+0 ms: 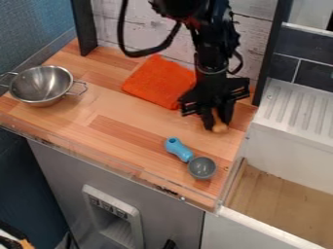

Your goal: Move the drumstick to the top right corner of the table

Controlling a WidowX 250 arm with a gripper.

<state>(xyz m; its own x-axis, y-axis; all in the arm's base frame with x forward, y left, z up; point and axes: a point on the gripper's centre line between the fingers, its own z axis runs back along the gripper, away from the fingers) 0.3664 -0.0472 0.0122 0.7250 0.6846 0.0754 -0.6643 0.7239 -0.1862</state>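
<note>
Camera view: claw [218, 124] snug around drumstick [220, 128], between orange cloth [158, 81] and blue-handled scoop [202, 168].

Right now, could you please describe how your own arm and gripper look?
My arm is black, with bulky joints, a small reddish patch near the top and a thin pale ring lower down. A thick black cable loops out beside it. The gripper is black too, with a wide, angular body.

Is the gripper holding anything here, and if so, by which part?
It cannot be told for certain: the drumstick has its far part inside the gripper, its near end sticking out, but a firm hold is unclear.
</note>
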